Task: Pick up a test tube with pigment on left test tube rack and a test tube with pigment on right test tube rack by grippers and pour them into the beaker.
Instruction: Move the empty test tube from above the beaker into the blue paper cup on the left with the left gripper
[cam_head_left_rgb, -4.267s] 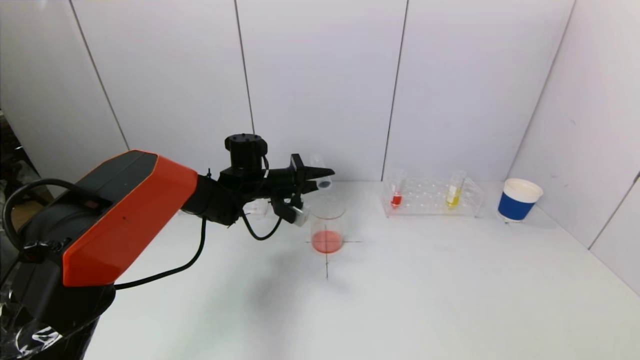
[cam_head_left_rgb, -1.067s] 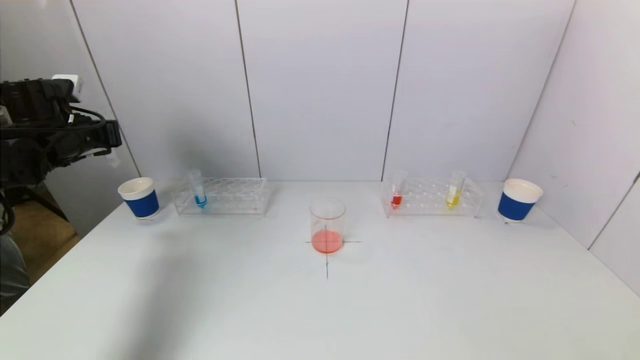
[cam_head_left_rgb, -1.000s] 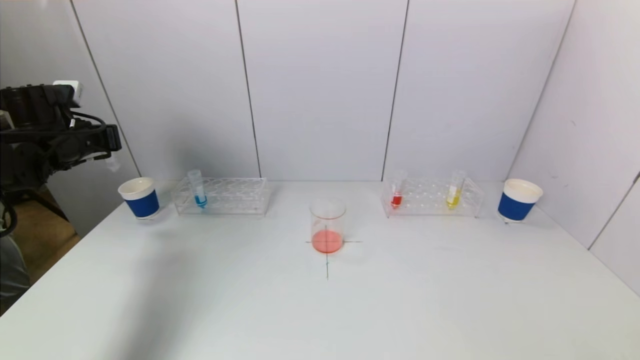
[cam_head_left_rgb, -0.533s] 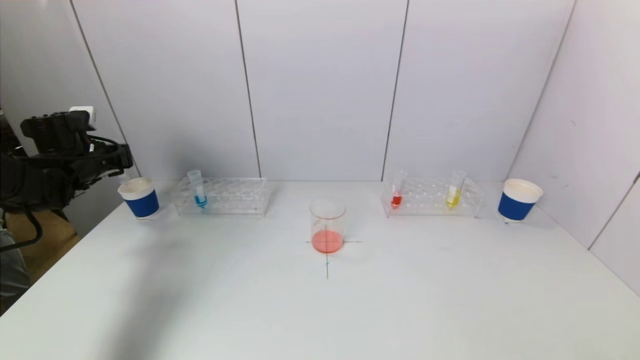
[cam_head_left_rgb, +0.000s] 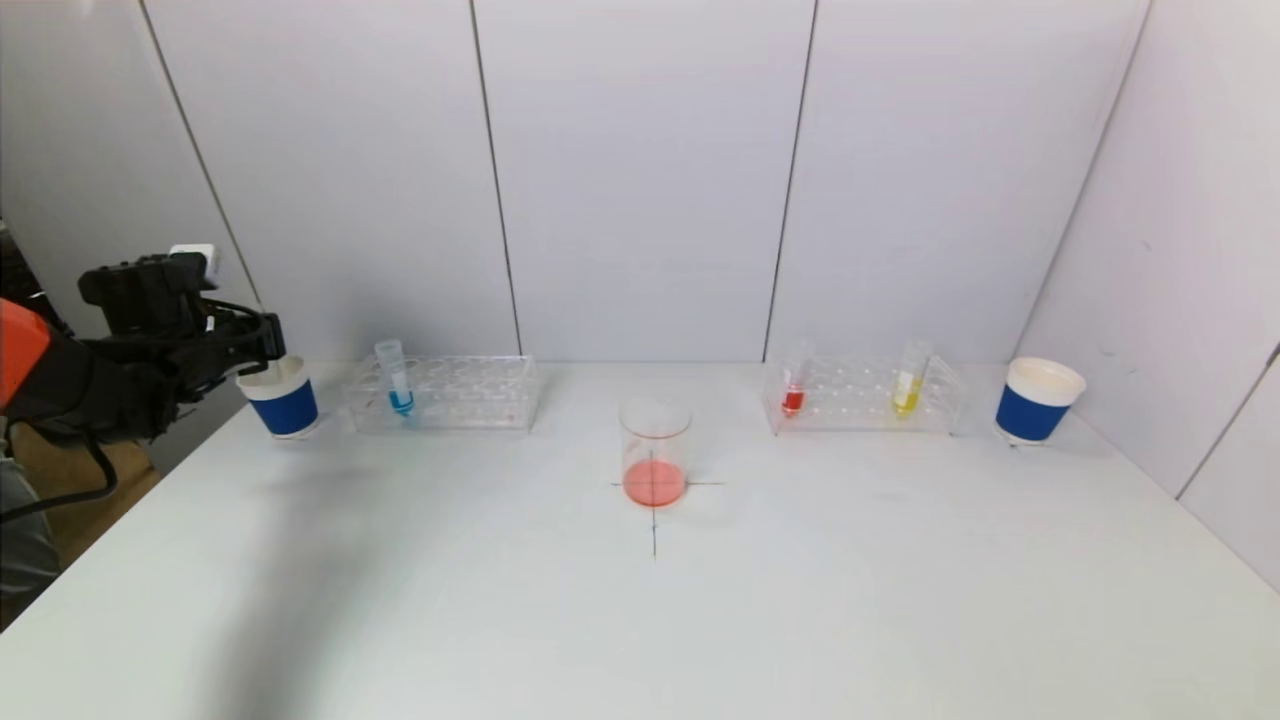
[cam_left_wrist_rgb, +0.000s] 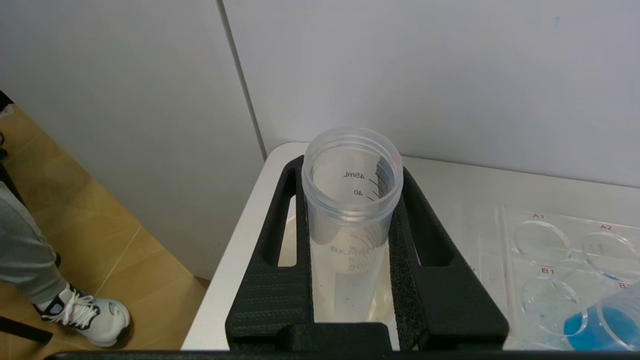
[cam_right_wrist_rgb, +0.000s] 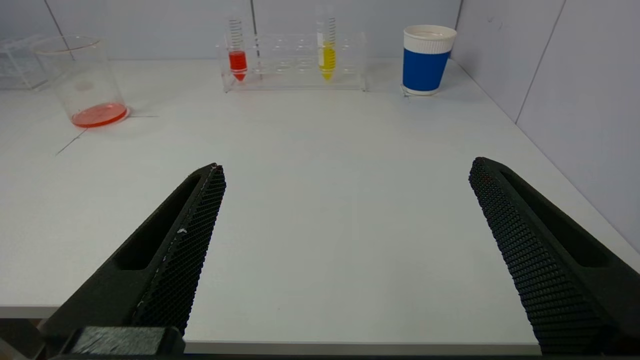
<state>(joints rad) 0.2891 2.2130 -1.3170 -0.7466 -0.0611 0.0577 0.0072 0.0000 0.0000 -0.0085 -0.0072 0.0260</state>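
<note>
My left gripper (cam_head_left_rgb: 262, 345) is shut on an empty clear test tube (cam_left_wrist_rgb: 350, 220), held upright, its lower end over the mouth of the left blue paper cup (cam_head_left_rgb: 283, 397). The left test tube rack (cam_head_left_rgb: 450, 392) holds a tube with blue pigment (cam_head_left_rgb: 396, 378). On the right test tube rack (cam_head_left_rgb: 865, 395) stand a red tube (cam_head_left_rgb: 795, 385) and a yellow tube (cam_head_left_rgb: 909, 380). The beaker (cam_head_left_rgb: 655, 450) at the table's middle holds pink-red liquid. My right gripper (cam_right_wrist_rgb: 347, 167) is open and empty above the table's front edge, out of the head view.
A second blue paper cup (cam_head_left_rgb: 1038, 400) stands at the far right, beside the right rack. White wall panels close the back and right side. The table's left edge (cam_left_wrist_rgb: 225, 280) drops to a wooden floor, where a person's shoe (cam_left_wrist_rgb: 95, 317) shows.
My left gripper has come down and rightward with the empty tube, from high at the left to just over the left cup. Earlier it was tipping that tube over the beaker.
</note>
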